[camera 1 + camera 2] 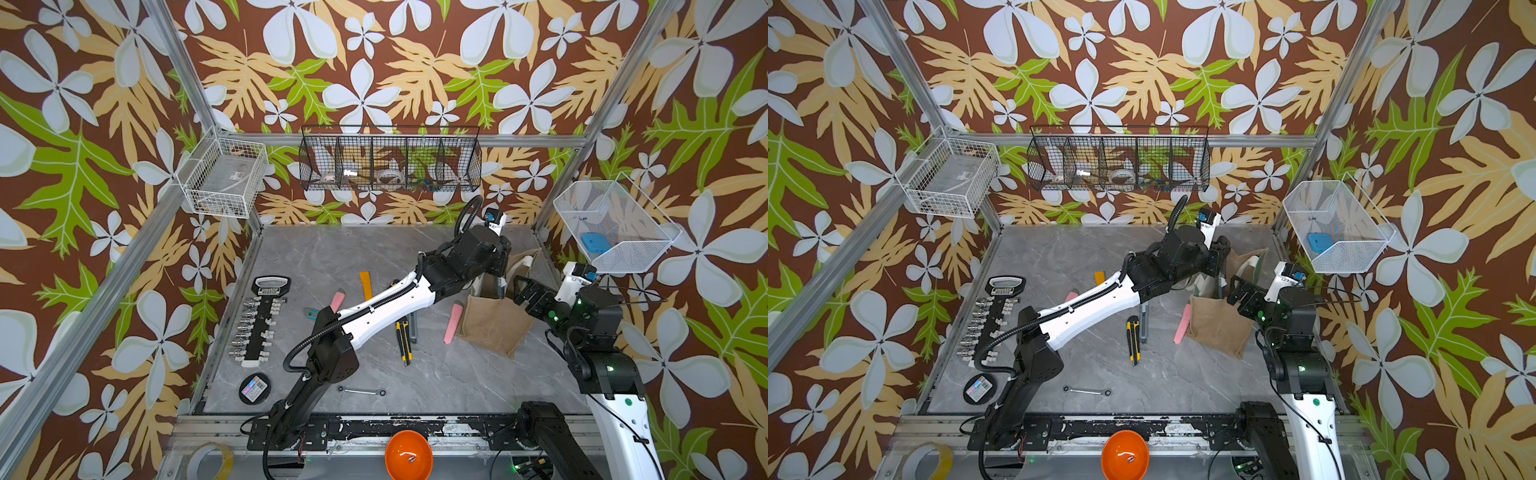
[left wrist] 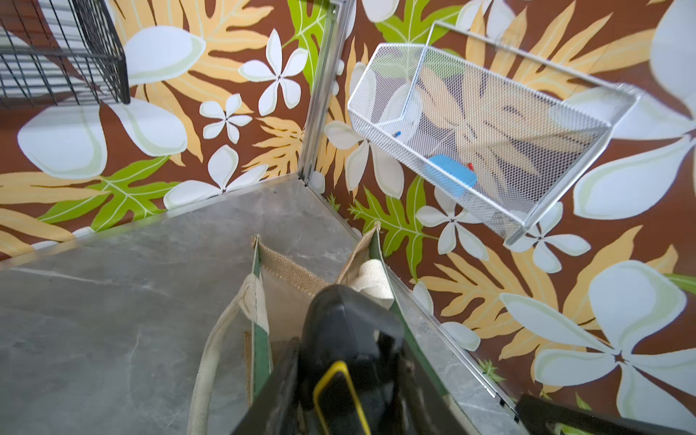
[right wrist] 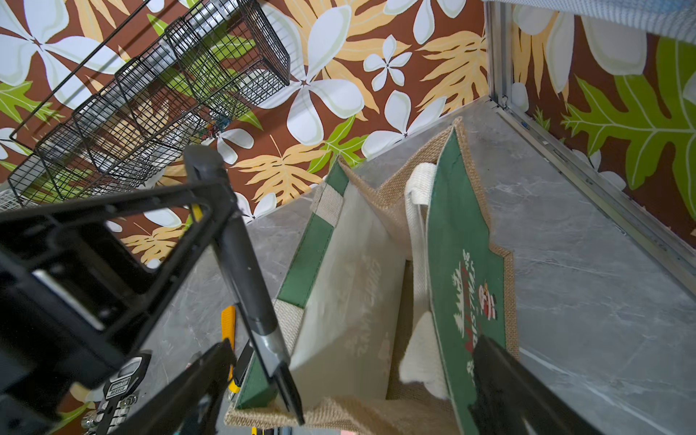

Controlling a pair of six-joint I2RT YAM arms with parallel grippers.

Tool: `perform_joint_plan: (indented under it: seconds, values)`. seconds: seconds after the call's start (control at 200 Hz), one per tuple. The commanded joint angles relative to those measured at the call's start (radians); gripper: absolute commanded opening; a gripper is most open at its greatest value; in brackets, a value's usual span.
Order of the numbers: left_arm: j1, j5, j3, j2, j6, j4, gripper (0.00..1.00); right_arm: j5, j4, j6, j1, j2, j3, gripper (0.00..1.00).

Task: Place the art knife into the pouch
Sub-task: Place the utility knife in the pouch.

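Grey marbled bench [image 1: 332,257], hemmed by leaf-and-flower wallpaper. Far left, a socket rail [image 1: 259,320]; toward the middle, loose yellow-and-black utility knives [image 1: 404,338]; then a pink bar [image 1: 453,324] just beside the pouch [image 1: 494,328]. None of these wanted now.

Next along, left claw [image 3: 216,197]: part-way closed, clamped across the art knife [image 3: 244,271]. Knife dark grey, hung nose-down, metal tip about level with the pouch's near rim, close to a green-edged corner; cannot tell whether already inside the mouth. Pouch standing open toward the bench's right back corner, pale lining showing, green "Christmas" panel on the far side from the knife.

Rightmost, right claw [image 1: 521,291]: spread wide, gripping nothing, mouth of the pouch between its fingers. Contact with the fabric: cannot tell.

Step in hand, by the look of it: dropping the knife in. To do it well, nudge the tip inward, away from the corner and clear of the white rope handle [image 3: 418,196], over the middle of the lining. Lower nose-first until well under the rim, and only then ease the grip off. Lift straight out afterwards, so as not to snag the handle or drag the soft wall over. Hold the right claw steady meanwhile, to guard against a folding mouth.
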Motion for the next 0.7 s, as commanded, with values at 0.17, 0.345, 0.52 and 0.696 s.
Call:
perform_joint_plan:
  seconds: [0.17, 0.345, 0.52, 0.696]
  values:
    - [-0.002, -0.075, 0.012, 0.014, 0.080, 0.085, 0.18, 0.016, -0.017, -0.002, 0.001, 0.001, 0.003, 0.98]
    - [-0.002, -0.105, 0.021, 0.083, 0.114, 0.083, 0.18, 0.015, -0.018, -0.002, 0.001, 0.004, 0.005, 0.98]
    - [-0.002, -0.098, -0.001, 0.100, 0.106, 0.063, 0.26, 0.009, -0.017, 0.001, 0.001, 0.014, 0.000, 0.98]
    - [-0.001, -0.150, -0.027, 0.068, 0.119, 0.007, 0.66, 0.016, -0.015, 0.008, 0.001, 0.027, -0.004, 0.99]
